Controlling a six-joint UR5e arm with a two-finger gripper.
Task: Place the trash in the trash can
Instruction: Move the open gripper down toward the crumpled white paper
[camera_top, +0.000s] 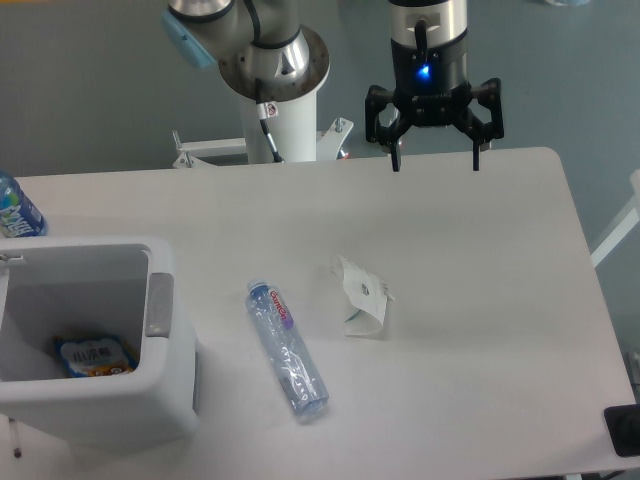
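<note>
A folded, crumpled white paper card (362, 297) lies near the middle of the white table (480, 340). A clear crushed plastic bottle (287, 348) with a red-purple label lies to its left, cap end pointing to the back. The white boxy trash can (160, 390) with a grey tab (159, 304) stands at the front left. My gripper (435, 162) hangs open and empty above the table's far edge, well behind the card.
A blue-labelled bottle (14, 208) stands at the far left edge behind the can. A blue and orange packet (94, 355) lies inside the can. The arm's base column (275, 100) rises behind the table. A dark object (624, 430) sits at the front right corner.
</note>
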